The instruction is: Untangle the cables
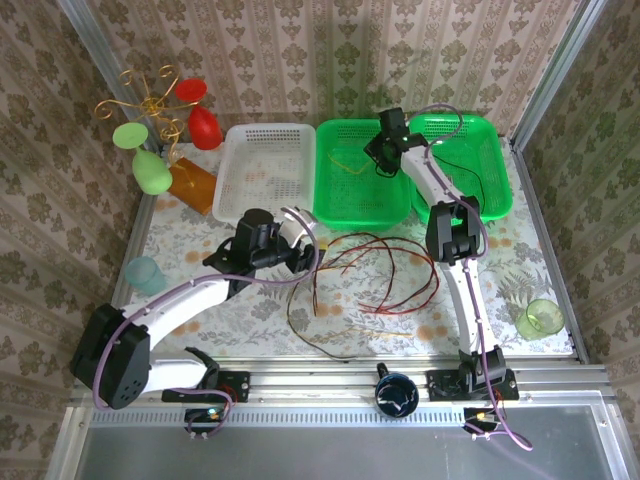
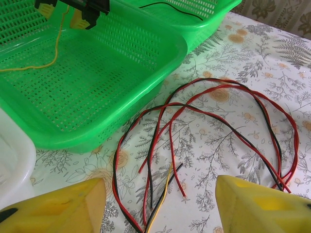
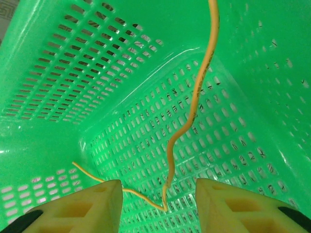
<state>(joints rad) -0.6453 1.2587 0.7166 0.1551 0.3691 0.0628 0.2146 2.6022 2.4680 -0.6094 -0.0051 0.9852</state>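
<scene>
Right gripper (image 3: 158, 196) hovers inside the middle green basket (image 3: 58, 73), fingers parted. The yellow cable (image 3: 194, 104) dangles loose between them, pinched by neither, probably being laid here apart from the rest. The red and black cables (image 2: 116, 165) lie looped across each other on the table (image 2: 272, 53) just beside the basket, below the part-open left gripper (image 2: 160, 196). The basket's wall separates the two lots.

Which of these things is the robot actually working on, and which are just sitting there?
Job: red and black cables on the table; yellow cable in the middle green basket; black cable in the right green basket.
Lying about: white basket, blue cup, green cup, gold stand, dark cup.
</scene>
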